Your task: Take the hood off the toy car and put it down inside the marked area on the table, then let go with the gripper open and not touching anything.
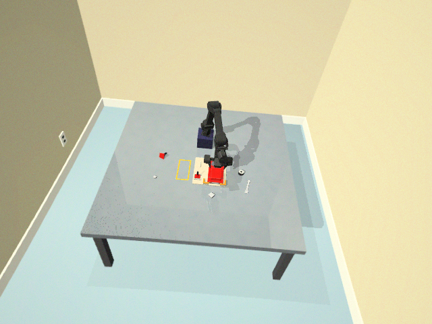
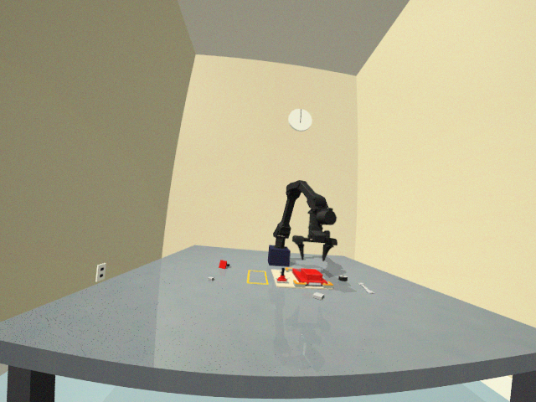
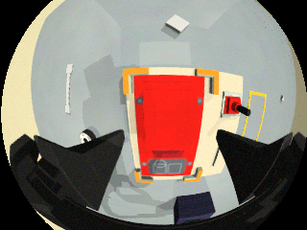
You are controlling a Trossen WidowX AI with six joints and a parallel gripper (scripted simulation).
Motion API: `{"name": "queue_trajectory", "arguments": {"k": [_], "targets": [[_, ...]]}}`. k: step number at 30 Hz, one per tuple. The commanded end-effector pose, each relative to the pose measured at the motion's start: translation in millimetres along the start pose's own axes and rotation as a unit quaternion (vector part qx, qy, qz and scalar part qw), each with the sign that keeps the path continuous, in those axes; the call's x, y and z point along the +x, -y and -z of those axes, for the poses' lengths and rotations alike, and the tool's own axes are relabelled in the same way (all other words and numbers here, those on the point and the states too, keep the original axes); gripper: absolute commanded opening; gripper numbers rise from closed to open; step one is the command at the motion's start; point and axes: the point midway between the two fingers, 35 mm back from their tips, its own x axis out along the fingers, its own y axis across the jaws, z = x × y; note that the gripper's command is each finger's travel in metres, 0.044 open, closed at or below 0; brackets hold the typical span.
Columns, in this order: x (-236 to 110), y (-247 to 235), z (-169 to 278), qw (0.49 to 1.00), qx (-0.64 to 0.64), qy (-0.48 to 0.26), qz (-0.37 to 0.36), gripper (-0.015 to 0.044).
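gripper (image 2: 314, 250) spread wide, holding nothing, hanging above the toy car (image 3: 168, 125). red hood (image 1: 214, 173) on the car, beside the yellow marked area (image 1: 183, 169) on the worktop (image 1: 174, 216).

Grey table (image 1: 146, 216). Black arm (image 1: 217, 121) on a dark blue base block (image 1: 204, 138). Red hood (image 3: 168, 118) on the toy car (image 3: 168, 169), orange corner pieces, cream board (image 1: 198, 163) under it. Yellow outlined rectangle (image 1: 183, 169). Small red piece (image 1: 161, 155). White strip (image 1: 247, 185). Beige walls, pale blue floor.
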Motion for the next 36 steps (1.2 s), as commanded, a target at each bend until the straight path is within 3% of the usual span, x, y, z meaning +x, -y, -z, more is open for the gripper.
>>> {"name": "queue_trajectory", "arguments": {"k": [1, 36], "targets": [[5.1, -0.5, 1.1, 1.0, -0.001, -0.003, -0.002, 0.044], [33.0, 1.0, 2.3, 1.0, -0.001, -0.003, -0.002, 0.044]]}}
